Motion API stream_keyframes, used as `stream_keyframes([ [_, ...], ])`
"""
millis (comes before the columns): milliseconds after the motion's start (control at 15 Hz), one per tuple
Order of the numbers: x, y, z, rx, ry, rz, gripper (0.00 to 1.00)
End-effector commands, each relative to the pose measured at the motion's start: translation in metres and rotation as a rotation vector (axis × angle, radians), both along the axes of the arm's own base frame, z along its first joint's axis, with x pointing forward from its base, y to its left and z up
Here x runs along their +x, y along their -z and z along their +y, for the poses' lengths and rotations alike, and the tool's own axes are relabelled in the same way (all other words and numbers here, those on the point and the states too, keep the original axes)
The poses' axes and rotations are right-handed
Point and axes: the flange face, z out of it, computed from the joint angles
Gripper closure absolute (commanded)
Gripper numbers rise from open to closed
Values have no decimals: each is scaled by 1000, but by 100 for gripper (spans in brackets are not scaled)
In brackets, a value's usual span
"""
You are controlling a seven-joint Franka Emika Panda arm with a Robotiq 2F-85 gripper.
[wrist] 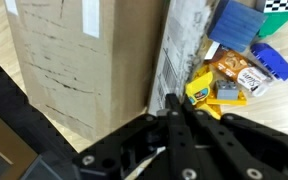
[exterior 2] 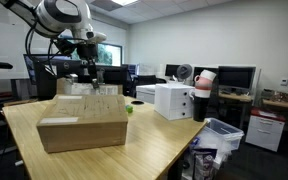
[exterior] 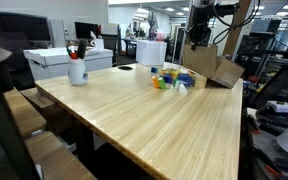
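Gripper (wrist: 174,110): clenched tight at edge of flap (wrist: 184,45) of cardboard box (wrist: 84,60); toy pile (wrist: 227,85) just beside. Step, judged: flap pinch. Next likely calls for steady pull without tearing.

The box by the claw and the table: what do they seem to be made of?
The box looks like brown cardboard, matte, with scuffed faces and pale tape. The table seems to be light wood or wood laminate, smooth with a slight sheen; grain lines run along it.

box (wrist: 79,70): matt brown cardboard | table (exterior: 154,125): smooth light wood | end effector (wrist: 173,108): matt black
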Motion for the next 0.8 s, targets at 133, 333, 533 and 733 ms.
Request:
stream_keyframes([
  [133, -27, -16, -18, -1, 64, -42, 99],
  [333, -39, -26, -27, -5, 101, -74, 99],
  [533, -56, -37, -35, -6, 131, -115, 99],
  [733, -74, -47, -42, -11, 160, -152, 99],
])
